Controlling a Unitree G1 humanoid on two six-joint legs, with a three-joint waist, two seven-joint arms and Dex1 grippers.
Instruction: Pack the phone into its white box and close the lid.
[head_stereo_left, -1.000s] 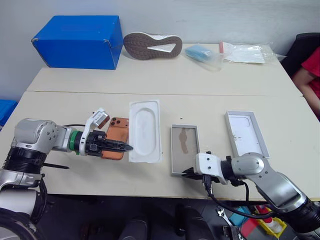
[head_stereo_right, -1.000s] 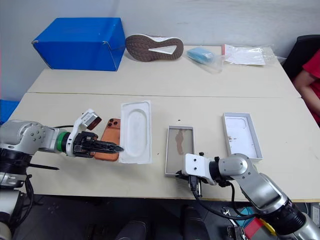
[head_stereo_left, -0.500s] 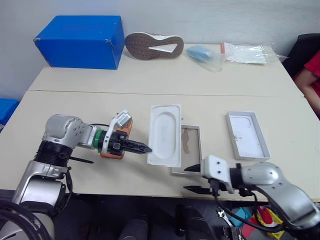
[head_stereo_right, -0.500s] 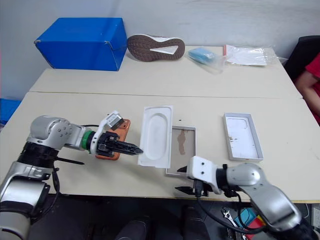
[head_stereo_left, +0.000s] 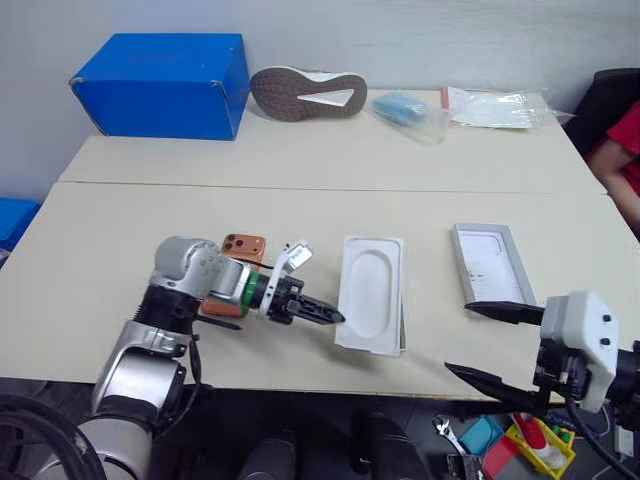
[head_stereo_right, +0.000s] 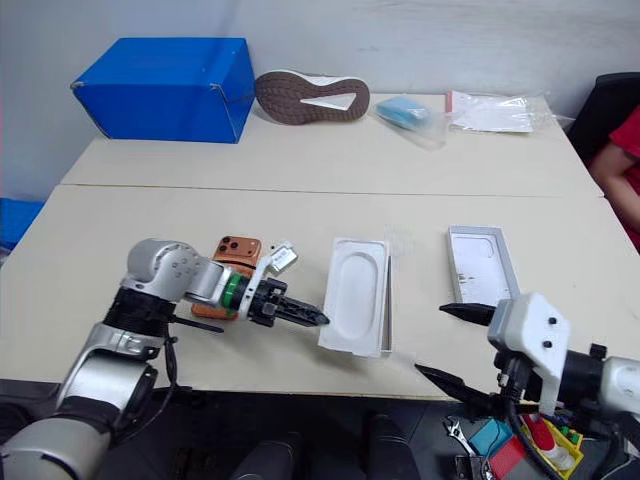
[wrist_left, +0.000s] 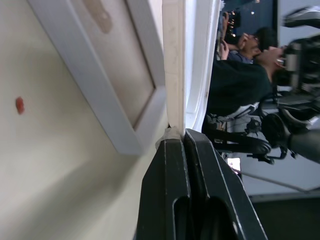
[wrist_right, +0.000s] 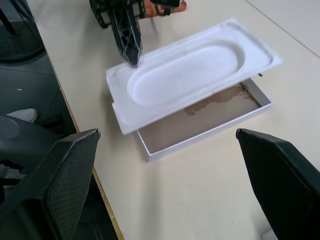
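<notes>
matt moulded insert (wrist_right: 190, 75), cardboard white box (wrist_right: 210, 120), smooth table (head_stereo_left: 300, 150)

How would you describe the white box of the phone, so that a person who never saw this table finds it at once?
On the nearer beige table, look near the front edge, just ahead of the shut left gripper. There the shallow white box with a tan-brown floor lies partly covered by a flat white insert with an oval recess. The lid farther right is white inside and uncovered.

beige table (head_stereo_left: 300, 160) — phone (head_stereo_right: 235, 250), lid (head_stereo_left: 490, 262)
</notes>
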